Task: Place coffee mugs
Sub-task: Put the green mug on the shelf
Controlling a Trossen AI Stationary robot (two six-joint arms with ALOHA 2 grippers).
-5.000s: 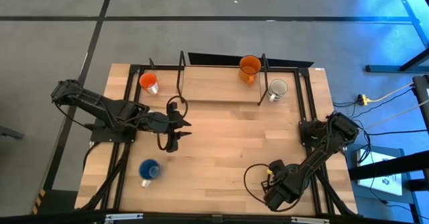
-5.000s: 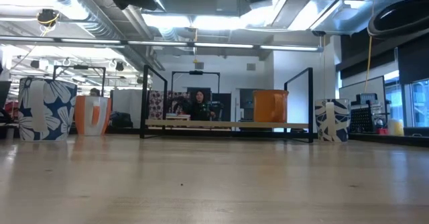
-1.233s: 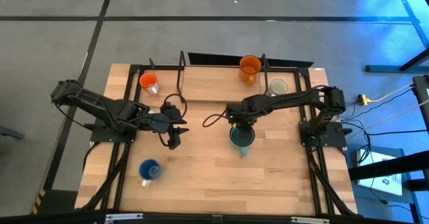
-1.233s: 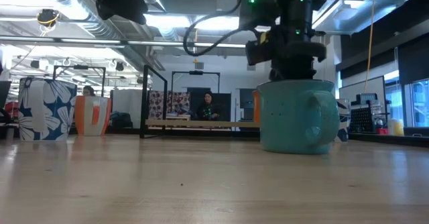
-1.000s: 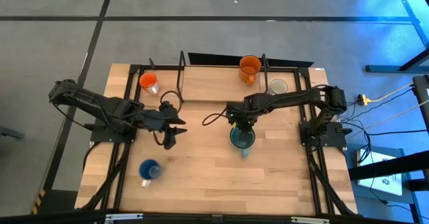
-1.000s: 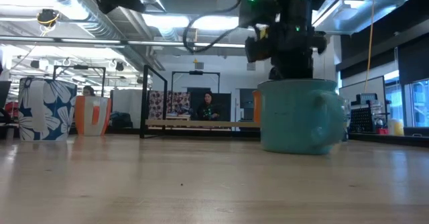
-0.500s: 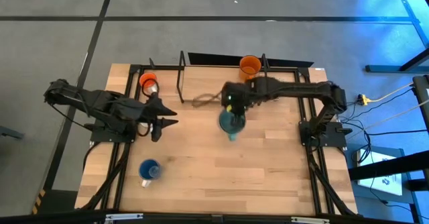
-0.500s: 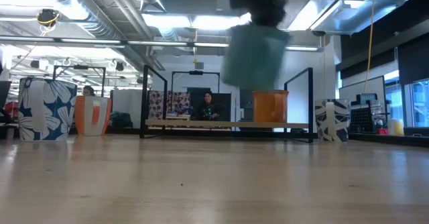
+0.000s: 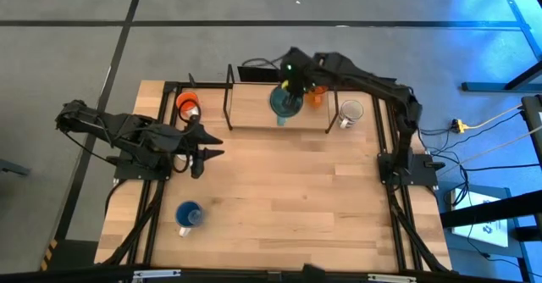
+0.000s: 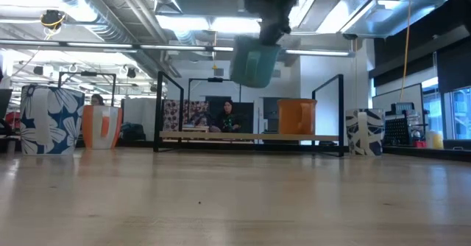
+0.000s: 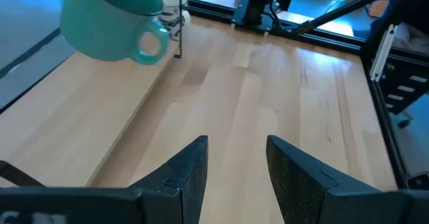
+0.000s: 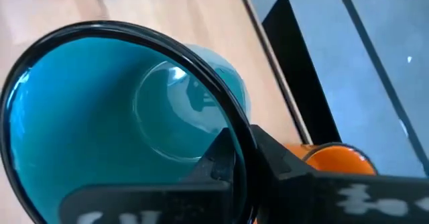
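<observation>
Right gripper [image 9: 288, 86] clenches one teal mug [image 9: 285, 103] by its rim, in the air beside one orange mug [image 9: 317, 92]; left gripper [image 9: 213, 146] stands open.

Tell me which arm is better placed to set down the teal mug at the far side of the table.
The right arm. Its end effector already grips the teal mug by the rim, in the air above the far shelf. The left end effector is open and empty, away from it.
</observation>
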